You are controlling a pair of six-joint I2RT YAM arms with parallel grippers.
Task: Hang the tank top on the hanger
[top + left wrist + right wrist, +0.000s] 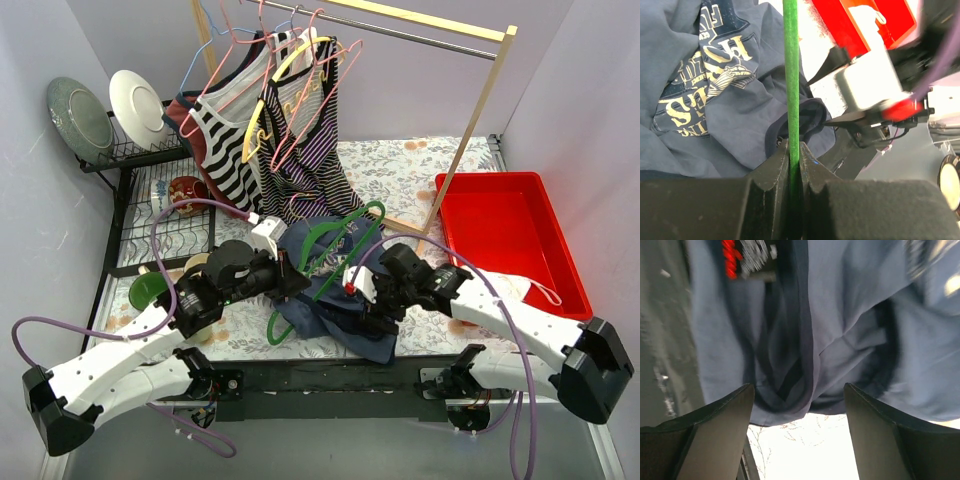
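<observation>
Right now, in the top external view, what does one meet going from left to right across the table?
Dish rack → left tool, shut on the hanger → right tool, open, over the tank top → red bin.

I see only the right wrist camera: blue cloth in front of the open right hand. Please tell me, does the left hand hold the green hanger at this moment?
Observer: Yes, the left hand is shut on the thin green plastic hanger; its bar passes between the fingers.
Operator: Which side of the cloth can be seen?
Observer: The pale printed graphic of the dark navy-blue sleeveless tank top faces the left wrist camera, left of the bar.
Operator: What stands at my right side?
Observer: A red plastic bin lies right of the right arm.
</observation>
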